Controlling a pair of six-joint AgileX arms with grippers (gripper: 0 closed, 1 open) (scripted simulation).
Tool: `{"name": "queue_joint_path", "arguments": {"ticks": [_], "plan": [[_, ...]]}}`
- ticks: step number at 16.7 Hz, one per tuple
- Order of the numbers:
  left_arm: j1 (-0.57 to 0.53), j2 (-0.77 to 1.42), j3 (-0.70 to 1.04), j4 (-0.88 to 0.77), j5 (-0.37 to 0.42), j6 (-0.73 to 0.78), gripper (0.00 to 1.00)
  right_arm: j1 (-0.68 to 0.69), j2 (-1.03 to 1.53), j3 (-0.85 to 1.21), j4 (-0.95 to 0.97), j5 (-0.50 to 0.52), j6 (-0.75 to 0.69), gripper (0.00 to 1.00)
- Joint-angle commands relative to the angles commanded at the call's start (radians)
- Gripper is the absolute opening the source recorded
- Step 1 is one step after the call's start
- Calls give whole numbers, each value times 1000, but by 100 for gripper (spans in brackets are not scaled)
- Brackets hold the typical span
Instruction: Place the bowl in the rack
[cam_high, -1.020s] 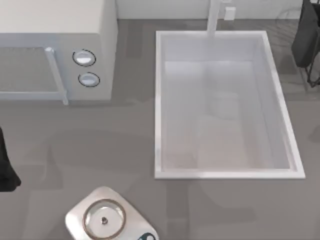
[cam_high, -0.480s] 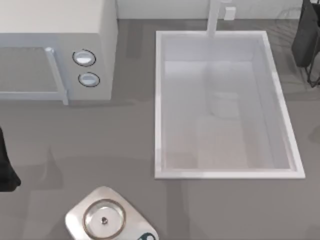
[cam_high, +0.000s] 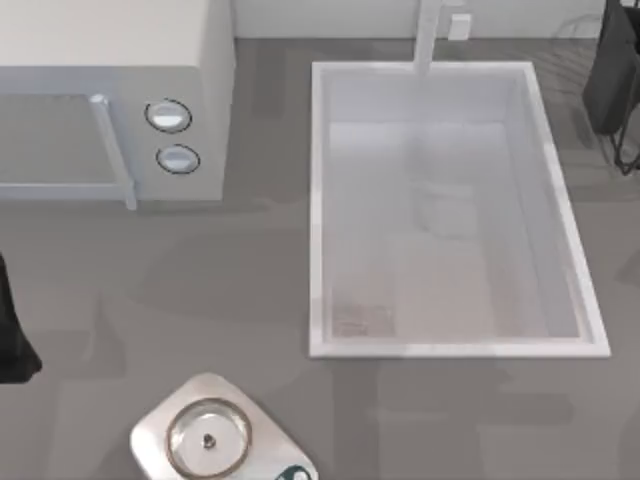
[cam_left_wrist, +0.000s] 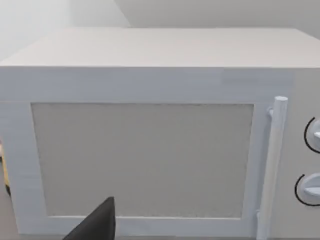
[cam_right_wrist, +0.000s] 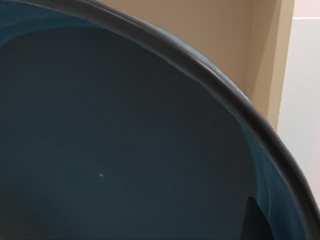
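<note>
At the near edge of the counter (cam_high: 250, 290), toward its left corner, what looks like a small steel hot plate sits, no part of this job. The left arm (cam_high: 12, 335) is parked at the left edge, facing the microwave (cam_left_wrist: 150, 140); whether its claw is open or closed I cannot tell. Farther back the sink (cam_high: 318, 210) fills the right half of the counter. At the far right corner stand thin dark wires that may be the rack (cam_high: 625, 160). The right arm's wrist camera looks straight into the bowl (cam_right_wrist: 115, 150), teal inside under a dark rim, with one dark finger (cam_right_wrist: 257, 220) against the inner wall. The bowl seems held, though the grip itself is hidden. To do this well, I judge: lower slowly, line the rim up between the wires, and let go only once it rests.
</note>
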Motion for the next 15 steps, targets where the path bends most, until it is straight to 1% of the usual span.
{"name": "queue_joint_path", "arguments": {"ticks": [6,9,12,15], "plan": [[0,0,0,0,0,0,100,139,364,-78,463,147,-5,0],[0,0,0,0,0,0,100,207,506,-122,646,216,-4,0],[0,0,0,0,0,0,100,249,583,-151,737,259,-2,0],[0,0,0,0,0,0,100,254,590,-155,746,264,-2,0]]}}
